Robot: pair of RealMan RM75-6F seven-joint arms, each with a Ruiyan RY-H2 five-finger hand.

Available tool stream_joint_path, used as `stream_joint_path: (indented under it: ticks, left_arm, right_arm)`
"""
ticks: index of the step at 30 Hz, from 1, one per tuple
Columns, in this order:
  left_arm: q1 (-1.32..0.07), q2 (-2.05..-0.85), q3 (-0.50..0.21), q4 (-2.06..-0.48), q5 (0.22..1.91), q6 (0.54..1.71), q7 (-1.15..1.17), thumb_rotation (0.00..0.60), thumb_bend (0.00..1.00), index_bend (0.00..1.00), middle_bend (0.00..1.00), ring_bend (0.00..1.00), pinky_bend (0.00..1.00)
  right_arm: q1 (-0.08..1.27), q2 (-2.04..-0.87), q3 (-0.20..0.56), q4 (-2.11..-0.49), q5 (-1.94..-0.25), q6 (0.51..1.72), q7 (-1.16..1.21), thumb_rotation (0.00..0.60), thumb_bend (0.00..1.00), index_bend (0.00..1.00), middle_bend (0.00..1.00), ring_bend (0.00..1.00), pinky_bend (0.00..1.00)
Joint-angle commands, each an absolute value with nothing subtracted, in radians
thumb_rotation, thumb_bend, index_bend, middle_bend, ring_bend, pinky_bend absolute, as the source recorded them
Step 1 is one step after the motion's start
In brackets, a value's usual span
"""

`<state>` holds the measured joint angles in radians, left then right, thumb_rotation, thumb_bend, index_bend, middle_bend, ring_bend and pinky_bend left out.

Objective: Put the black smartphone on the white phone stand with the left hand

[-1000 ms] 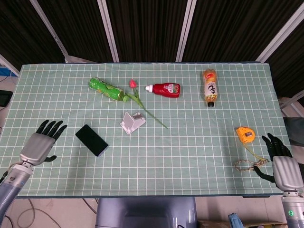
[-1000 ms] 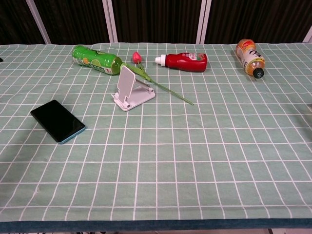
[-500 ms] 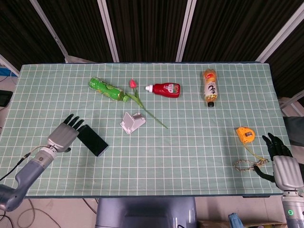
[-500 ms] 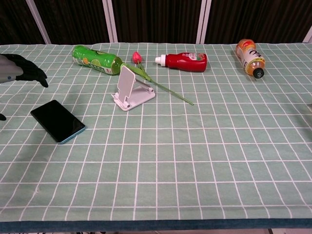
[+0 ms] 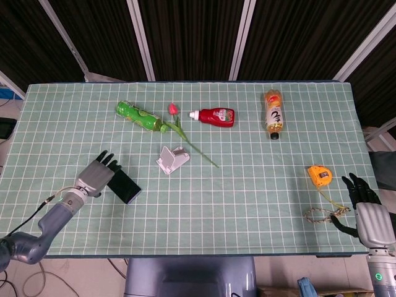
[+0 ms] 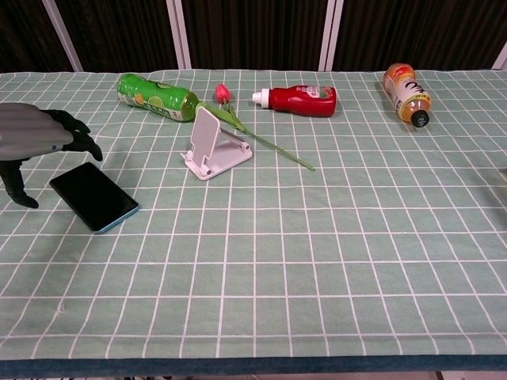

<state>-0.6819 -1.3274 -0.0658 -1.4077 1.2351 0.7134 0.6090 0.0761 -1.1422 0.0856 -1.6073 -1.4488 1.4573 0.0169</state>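
Right hand (image 5: 369,216) lay at the near right table edge, fingers loosely spread and holding nothing, unmoved across the last second; a coil of twine (image 5: 318,215) sat just beside its fingertips and an orange tape measure (image 5: 320,176) a little beyond them. Left hand (image 5: 98,176) was the one that changed: a second ago it rested well to the left of the black smartphone (image 5: 125,187), half a second ago its fingers were still short of the phone's left edge, and now it had come in over the phone's far-left end. In the chest view the left hand (image 6: 36,138) hung above the cloth, fingers (image 6: 79,134) extended and released, thumb pointing down just left of the smartphone (image 6: 95,197), nothing grasped. Phone itself had not shifted; it lay flat on the green checked tablecloth (image 5: 235,204), under and just right of those fingers. Judged as the end of the approach, grasp not yet begun. White phone stand (image 5: 171,159) stood apart to the right and beyond the fingertips, empty. Farther still: tulip (image 5: 174,111), green bottle (image 5: 140,116), ketchup bottle (image 5: 213,116), tea bottle (image 5: 273,113), all untouched.
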Motion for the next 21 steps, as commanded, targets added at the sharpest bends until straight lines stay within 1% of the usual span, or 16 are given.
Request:
stream_joint_path:
  ticks: [1,13,21]
  left_arm:
    - [-0.697,-1.348,-0.060,-1.392,1.218,0.705,0.622,0.600,0.06,0.17,0.17,0.00,0.00]
    - [-0.732,-1.397,-0.051,-1.362,1.177,0.694,0.639,0.600,0.06,0.21,0.22,0.00,0.00]
    - [-0.744,-1.413,-0.038,-1.358,1.161,0.696,0.639,0.600,0.06,0.23,0.23,0.00,0.00]
  right_arm:
    - [0.076,-1.142,0.086,-1.608,-1.448,1.457,0.016,0.600,0.32,0.09,0.04,0.00,0.19]
    - [0.076,-1.142,0.086,-1.609,-1.447,1.457,0.018,0.600,0.32,0.09,0.04,0.00,0.19]
    - [0.076,-1.141,0.086,-1.609,-1.447,1.457,0.020,0.600,0.32,0.09,0.04,0.00,0.19]
